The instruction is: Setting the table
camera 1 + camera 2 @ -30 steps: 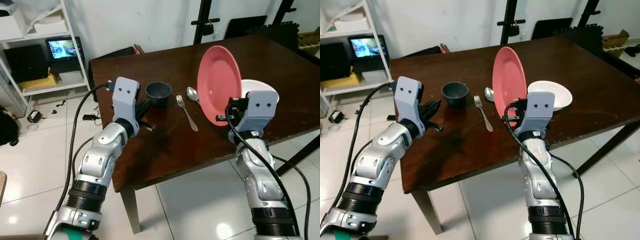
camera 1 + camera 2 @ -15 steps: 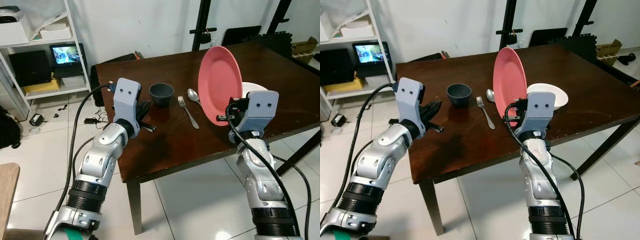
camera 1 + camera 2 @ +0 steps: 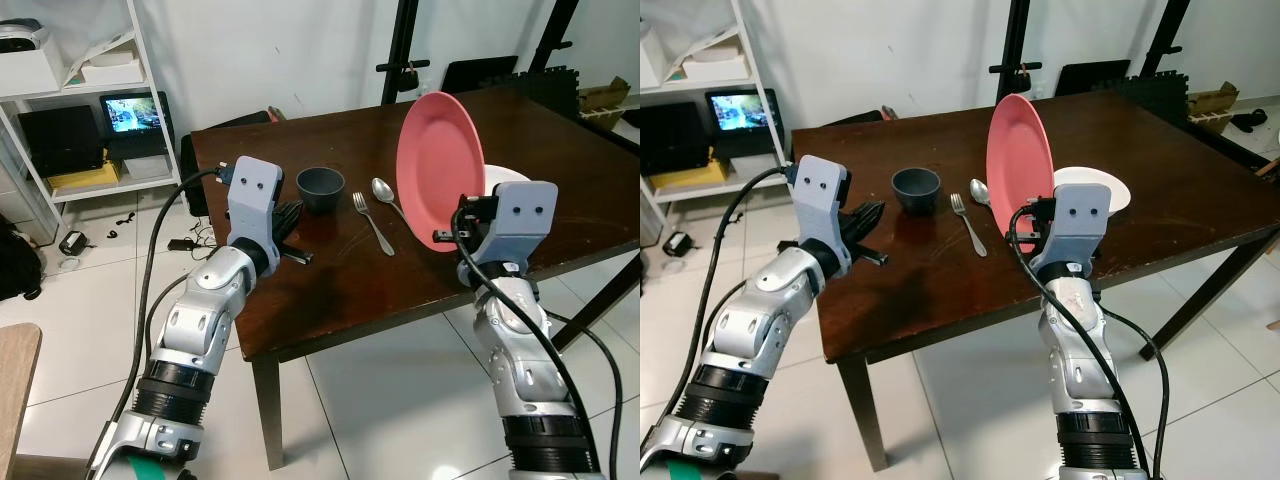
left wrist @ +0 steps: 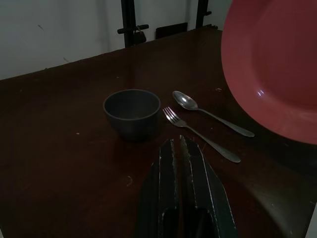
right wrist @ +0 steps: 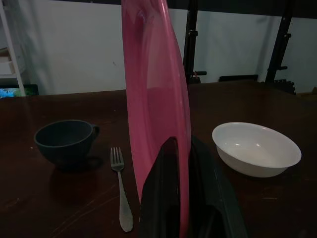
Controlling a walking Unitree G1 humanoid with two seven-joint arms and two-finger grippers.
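Note:
My right gripper (image 5: 179, 163) is shut on the lower rim of a pink plate (image 3: 440, 166), held upright on edge above the dark wooden table (image 3: 330, 285). Behind the plate sits a white bowl (image 5: 256, 148). A dark cup (image 3: 320, 187), a fork (image 3: 373, 223) and a spoon (image 3: 384, 190) lie on the table to the left of the plate. My left gripper (image 4: 179, 145) hovers shut and empty over the table's left part, just short of the cup.
A white shelf unit (image 3: 75, 100) with a lit screen and boxes stands at the far left. Black stands (image 3: 405, 60) rise behind the table against the white wall. Cables lie on the tiled floor (image 3: 380, 400) to the left of the table.
The view has drawn back slightly from the table, so the camera has moved. Both grippers and the plate keep their pose relative to me.

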